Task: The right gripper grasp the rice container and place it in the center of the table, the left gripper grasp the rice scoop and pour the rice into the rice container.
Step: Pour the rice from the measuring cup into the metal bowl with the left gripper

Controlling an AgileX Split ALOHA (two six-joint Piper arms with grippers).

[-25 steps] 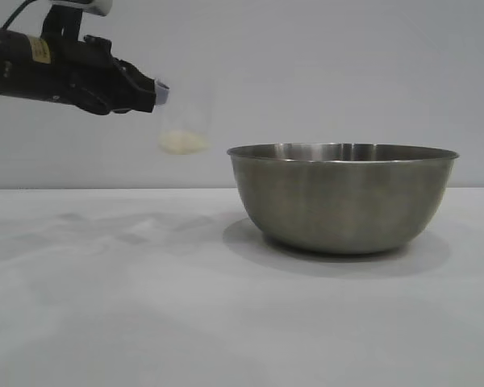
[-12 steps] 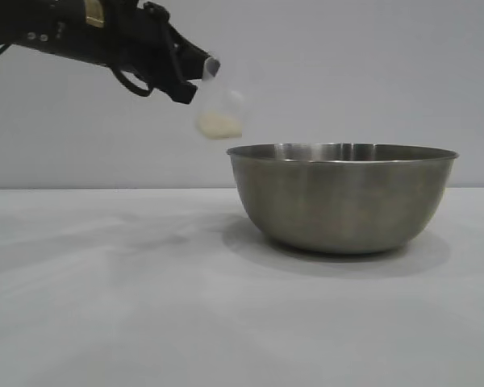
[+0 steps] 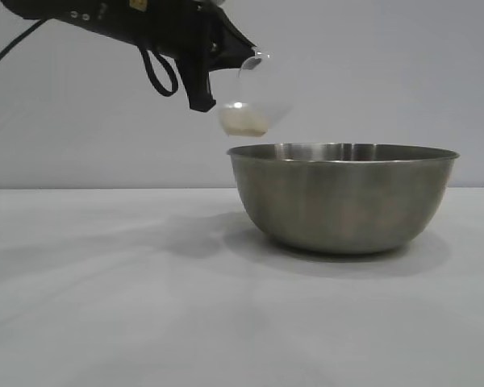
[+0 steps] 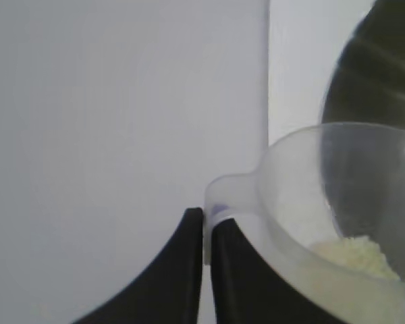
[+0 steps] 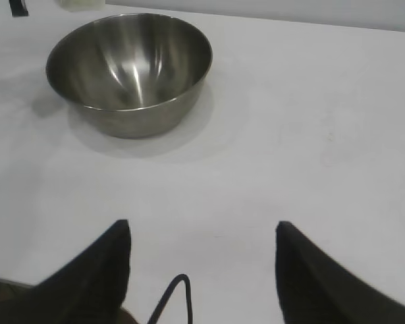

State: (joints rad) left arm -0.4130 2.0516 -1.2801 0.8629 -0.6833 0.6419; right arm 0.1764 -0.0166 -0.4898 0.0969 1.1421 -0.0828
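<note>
The left gripper [image 3: 226, 76] comes in from the upper left of the exterior view, high above the table [image 3: 105, 306], and its fingers are pressed tight on the handle of the rice scoop [image 3: 254, 93]. The scoop is tipped a little, and its long way runs from the handle out toward the right, toward the rice container [image 3: 343, 197]. A small heap of rice [image 3: 244, 121] sits in the low part of the scoop. None looks to have spilled. The scoop hangs just above the near left rim of the rice container, just beside it and not touching. So the thing that matters for the pour is this: the bowl lies to the right of and below the scoop, and the scoop's open mouth is only at the edge, not over the middle. My guess is the scoop needs to go a bit more to the right and tip more, or some grains could land on the cloth. In the left wrist view the scoop [image 4: 337, 202] shows its rice [image 4: 354, 256] close up, with the dark bowl [image 4: 378, 74] behind it. The rice container stands upright on the white table, and in the right wrist view the bowl [image 5: 129, 71] looks empty inside. The right gripper [image 5: 202, 270] is spread open, holds nothing, and waits well apart from the bowl. The table [image 5: 310, 135] is white and slightly wrinkled, and the wall behind is plain.
</note>
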